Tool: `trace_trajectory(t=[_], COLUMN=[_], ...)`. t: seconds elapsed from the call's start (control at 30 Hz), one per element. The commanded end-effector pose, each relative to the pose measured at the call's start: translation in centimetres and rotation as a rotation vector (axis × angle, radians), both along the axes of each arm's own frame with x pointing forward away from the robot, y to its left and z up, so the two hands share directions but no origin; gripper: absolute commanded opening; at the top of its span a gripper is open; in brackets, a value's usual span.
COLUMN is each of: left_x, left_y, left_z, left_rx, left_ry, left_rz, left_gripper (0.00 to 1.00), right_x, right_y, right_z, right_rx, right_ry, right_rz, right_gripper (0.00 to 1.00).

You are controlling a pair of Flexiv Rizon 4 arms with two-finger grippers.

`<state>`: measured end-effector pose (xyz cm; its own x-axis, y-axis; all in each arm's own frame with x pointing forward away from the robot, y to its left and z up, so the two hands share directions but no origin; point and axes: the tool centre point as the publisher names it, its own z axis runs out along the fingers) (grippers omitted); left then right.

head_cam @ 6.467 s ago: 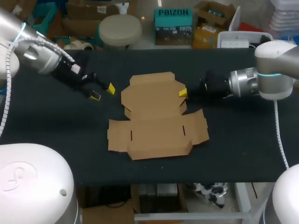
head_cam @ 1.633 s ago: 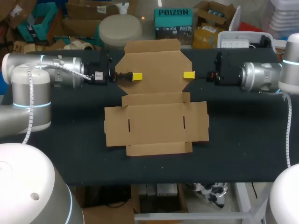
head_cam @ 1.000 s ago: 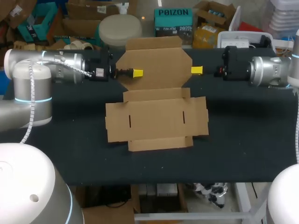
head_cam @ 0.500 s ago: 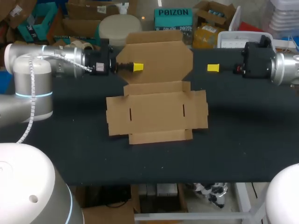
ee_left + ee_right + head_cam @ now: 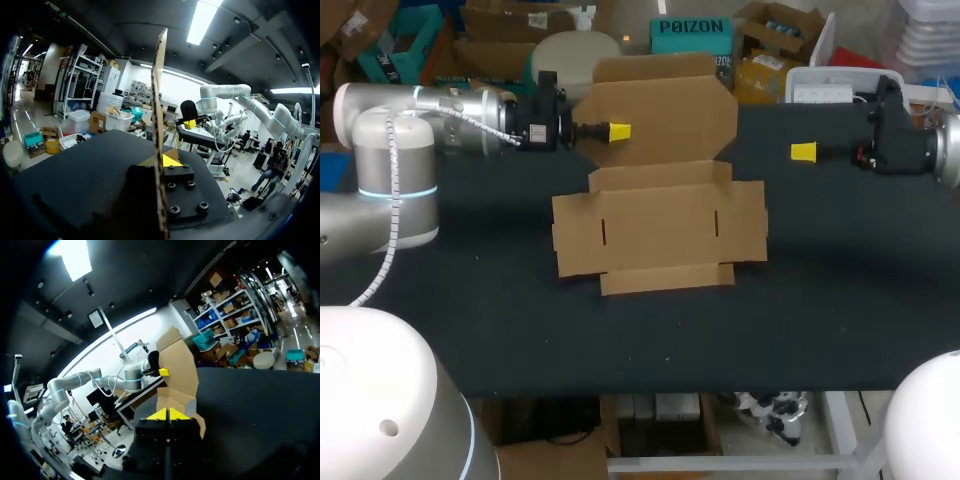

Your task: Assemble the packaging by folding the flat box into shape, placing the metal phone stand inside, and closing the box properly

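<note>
The box [image 5: 660, 225] lies mid-table, its far flap [image 5: 665, 110] upright, pinched at the left edge by the left gripper [image 5: 617, 131]. The right gripper [image 5: 804, 152], clenched empty, hangs well apart to its right.

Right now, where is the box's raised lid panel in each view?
Head view: the lid panel stands upright at the far middle of the table, behind the box's flat base.
Left wrist view: the panel is edge-on, between the fingers of the left gripper.
Right wrist view: it stands upright ahead of the right gripper, apart from it.
Shared landmark: the left gripper's yellow tip on the panel's side.
</note>
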<state>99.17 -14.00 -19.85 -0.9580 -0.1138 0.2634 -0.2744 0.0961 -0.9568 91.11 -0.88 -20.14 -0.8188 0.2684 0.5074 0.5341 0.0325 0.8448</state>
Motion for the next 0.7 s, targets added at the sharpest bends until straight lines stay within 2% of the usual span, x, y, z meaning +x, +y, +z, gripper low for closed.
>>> trace_trajectory(t=[0.03,0.7], left_x=[0.37,0.59], left_y=[-0.02,-0.03], left_z=[0.3,0.68], left_rx=[-0.009,-0.013], left_ry=[-0.01,-0.02], left_rz=[-0.002,-0.005], left_gripper=[0.0,0.0], right_x=[-1.69,-1.69], right_y=[-0.47,-0.47], right_z=[0.95,0.95], right_rx=[-0.104,-0.104], right_ry=[-0.045,-0.045], right_rz=[-0.029,-0.029], right_gripper=[0.0,0.0])
